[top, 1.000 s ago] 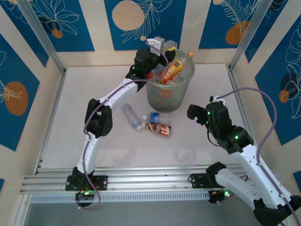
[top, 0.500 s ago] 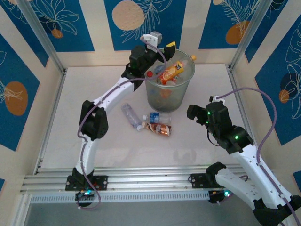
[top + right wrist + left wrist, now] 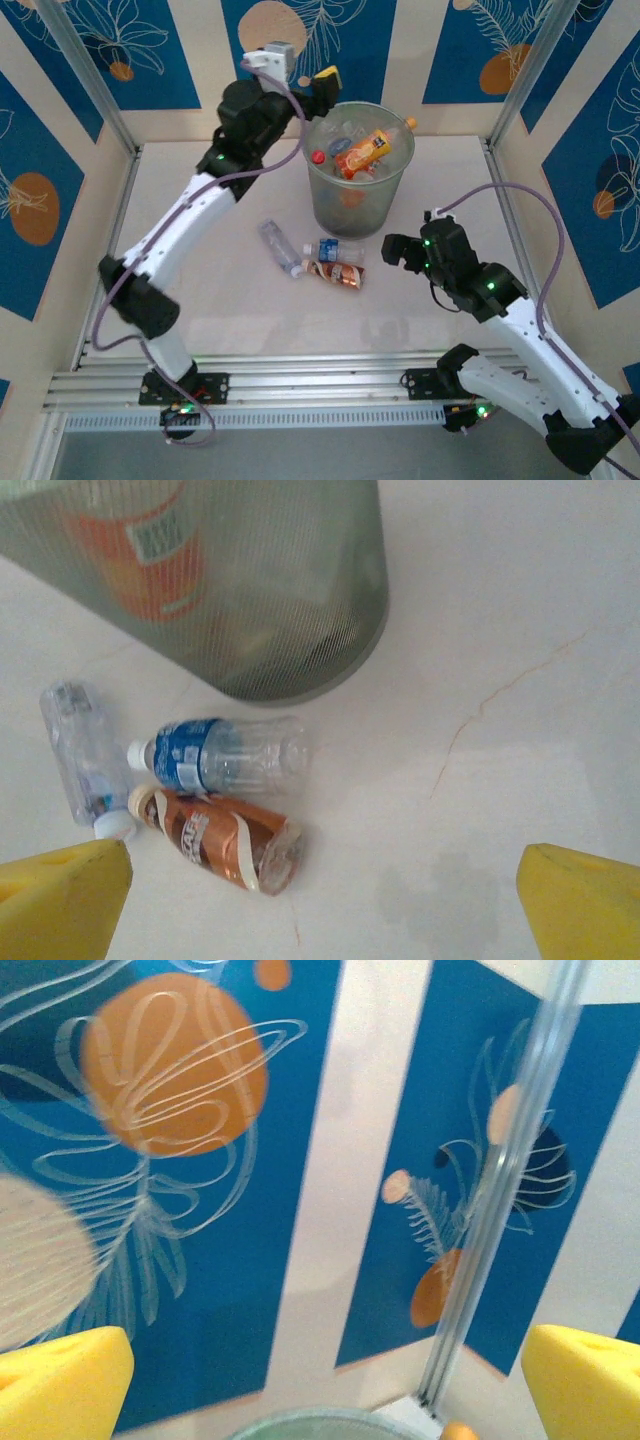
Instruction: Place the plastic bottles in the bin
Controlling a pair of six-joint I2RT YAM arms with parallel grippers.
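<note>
The bin (image 3: 330,200), a grey-green mesh basket, stands at the back of the table with several plastic bottles inside, an orange-labelled one (image 3: 365,152) on top. Three bottles lie on the table in front of it: a clear one (image 3: 279,247), a blue-labelled one (image 3: 335,250) and a crushed brown-labelled one (image 3: 335,273). My left gripper (image 3: 318,85) hangs high, behind and left of the bin's rim (image 3: 330,1422), open and empty. My right gripper (image 3: 395,250) hovers open right of the lying bottles; its camera sees the blue-labelled (image 3: 215,755), brown-labelled (image 3: 220,840) and clear (image 3: 80,755) bottles and the bin (image 3: 250,600).
Patterned blue and cream walls and aluminium posts (image 3: 95,85) close in the table on three sides. A metal rail (image 3: 300,385) runs along the near edge by the arm bases. The right gripper's yellow finger pads (image 3: 60,900) frame white tabletop with bottles on it.
My left arm has lifted and swung back to the left, away from above the bin, with its jaws spreading wider. My right gripper has shifted slightly left toward the lying bottles.
</note>
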